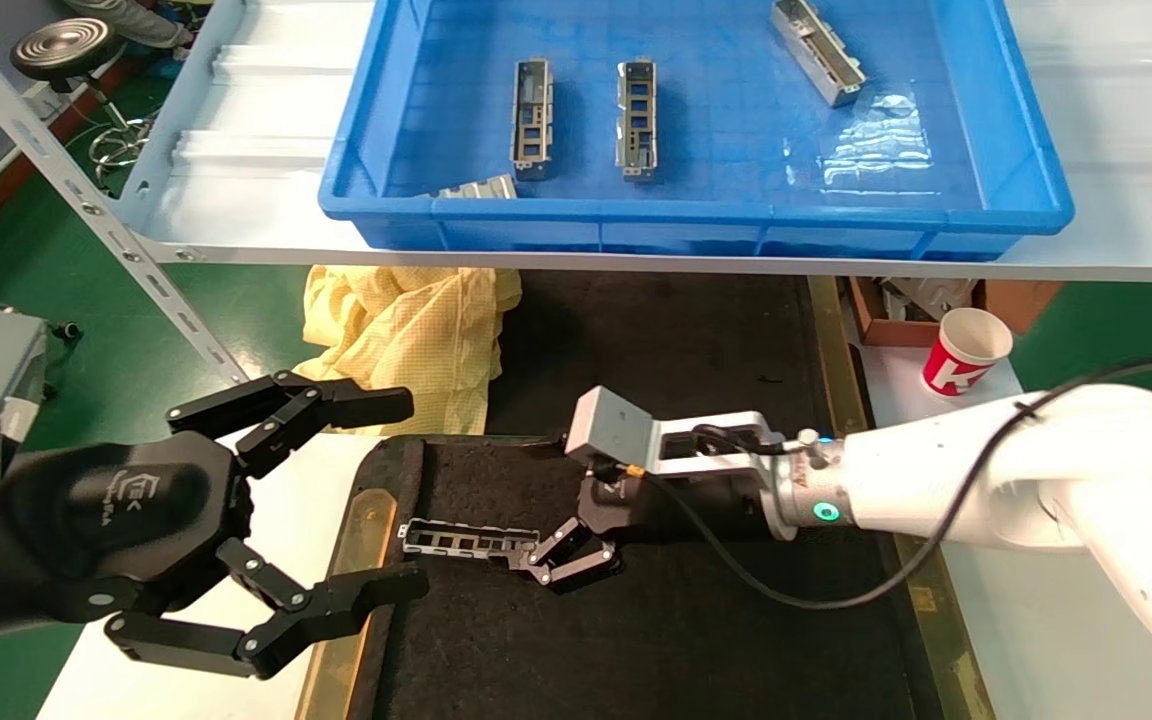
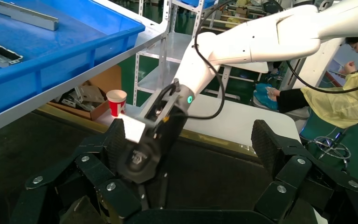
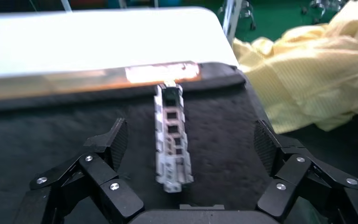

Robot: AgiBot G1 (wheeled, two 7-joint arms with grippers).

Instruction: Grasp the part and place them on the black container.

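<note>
One part (image 3: 171,137) lies on the black container (image 1: 696,640), right tool (image 1: 568,556) released around it; next, withdraw toward three o'clock. Left tool (image 1: 336,500) idles, released.

You see a silver-grey part (image 1: 471,540) with a row of dark rectangular cut-outs lying on the black container (image 1: 696,640), whose side strip (image 1: 361,530) is brass-coloured. More silver-grey parts (image 1: 636,118) sit in the bright blue crate (image 1: 1011,150). The crumpled cloth (image 1: 406,335) is pale yellow with a fine grid pattern. The paper cup (image 1: 966,352) is red and white. Both the left gripper (image 1: 406,500) and the right gripper (image 1: 576,560) are black, the right arm (image 1: 1016,470) white with a green light.
</note>
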